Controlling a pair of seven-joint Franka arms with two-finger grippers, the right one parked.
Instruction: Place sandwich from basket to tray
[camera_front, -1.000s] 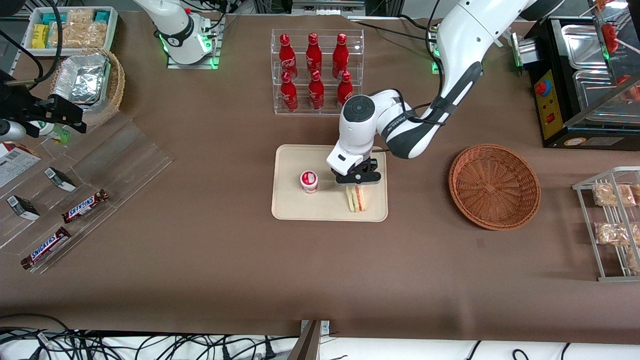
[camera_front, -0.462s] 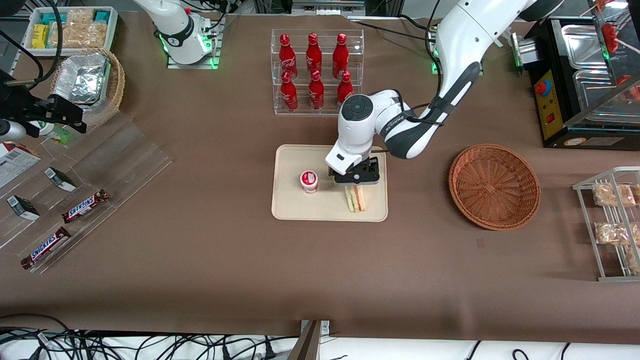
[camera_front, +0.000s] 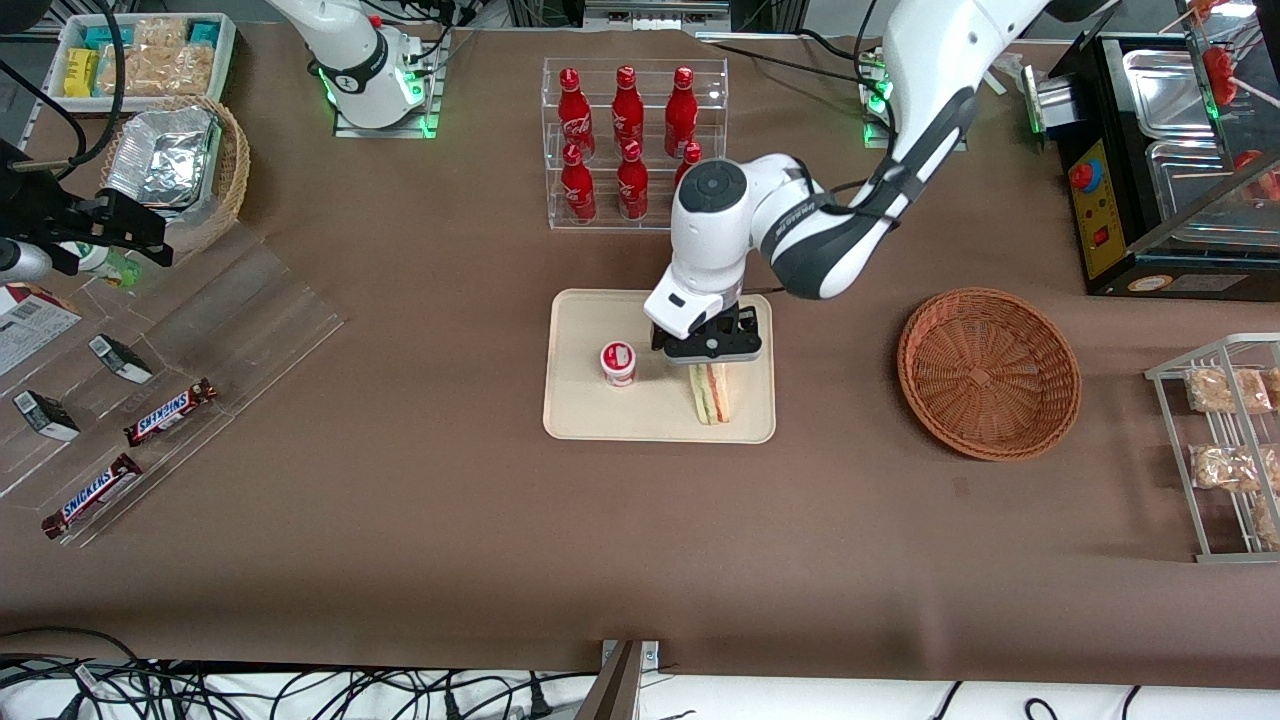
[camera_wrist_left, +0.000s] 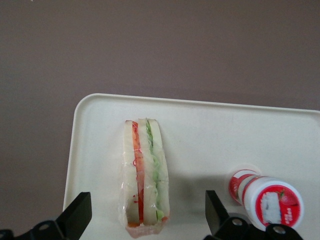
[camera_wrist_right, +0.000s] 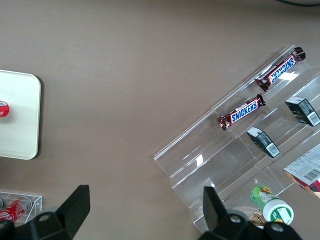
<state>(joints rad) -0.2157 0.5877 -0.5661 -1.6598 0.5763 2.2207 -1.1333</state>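
Now I am hovering the gripper (camera_front: 708, 356) over the tray (camera_front: 580, 415), fingers (camera_wrist_left: 77, 216) spread wide, touching nothing. Below it the sandwich (camera_front: 711, 392) is standing on edge near the tray's rim toward the basket (camera_front: 988, 372), with a small red-lidded cup (camera_front: 618, 362) sitting apart beside it.

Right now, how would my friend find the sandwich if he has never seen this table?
Find the cream tray mid-table, nearer the camera than the red bottle rack. The sandwich stands on it beside a red-lidded cup, under the open claw. Only it shows red and green stripes.
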